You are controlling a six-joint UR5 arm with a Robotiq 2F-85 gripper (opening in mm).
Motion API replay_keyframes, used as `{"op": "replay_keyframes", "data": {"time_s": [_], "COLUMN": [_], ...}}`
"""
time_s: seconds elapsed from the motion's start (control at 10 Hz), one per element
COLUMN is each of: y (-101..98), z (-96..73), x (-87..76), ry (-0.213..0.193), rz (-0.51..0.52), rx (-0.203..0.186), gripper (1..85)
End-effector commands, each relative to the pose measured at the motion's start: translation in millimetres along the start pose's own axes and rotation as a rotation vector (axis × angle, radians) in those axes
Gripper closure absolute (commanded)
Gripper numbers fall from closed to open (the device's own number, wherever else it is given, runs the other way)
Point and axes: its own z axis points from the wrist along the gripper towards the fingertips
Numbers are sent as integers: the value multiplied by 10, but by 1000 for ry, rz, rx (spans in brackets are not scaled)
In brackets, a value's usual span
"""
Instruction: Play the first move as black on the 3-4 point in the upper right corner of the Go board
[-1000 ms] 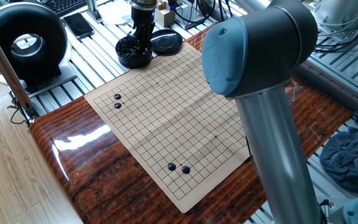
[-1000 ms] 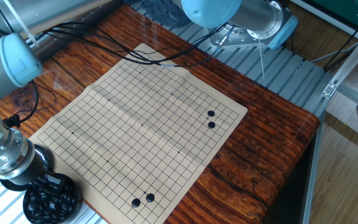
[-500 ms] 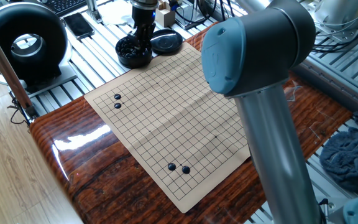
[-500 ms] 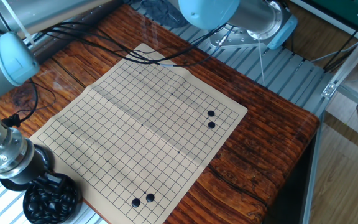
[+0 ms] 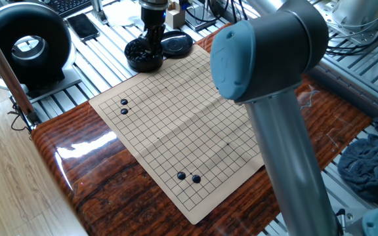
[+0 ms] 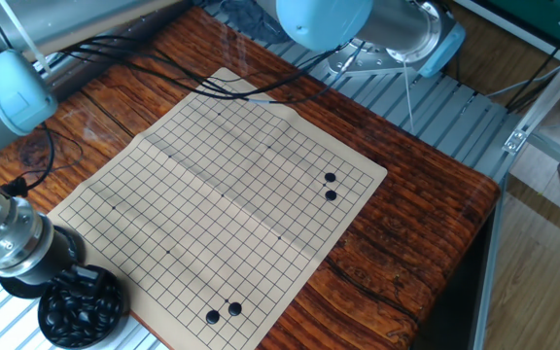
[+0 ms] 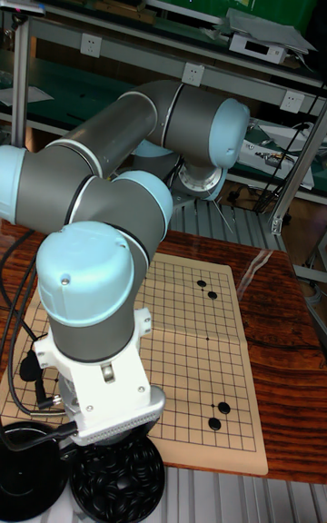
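Dips the claw [image 5: 153, 44] into the bowl [image 5: 140, 67] just off the middle of one edge of the Go board [image 5: 176, 111], tips buried among the black stones [image 6: 78, 309]. Cannot tell whether apart or pinched on one.

Risks coming up with nothing, given glossy round stones prone to sliding out of a shallow pinch. Risks lifting two wedged together and shedding one onto the grid. Could drag the bowl along the bench [image 5: 77, 170] if pulled out sideways. Could knock the stone pairs [image 5: 124, 107] already lying in two adjacent corners if crossing low. Hard to say which bare corner counts as upper right. Easy to miscount lines and land one crossing off.
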Motion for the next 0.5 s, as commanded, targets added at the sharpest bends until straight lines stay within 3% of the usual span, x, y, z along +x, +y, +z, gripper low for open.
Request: {"op": "replay_keyframes", "data": {"time_s": [0.0,0.4], "y": [60,45], "z": [-27,-116], "x": [16,7], "ry": [21,21], "rz": [-50,-59], "rx": [-24,-45], "gripper": [593,600]}}
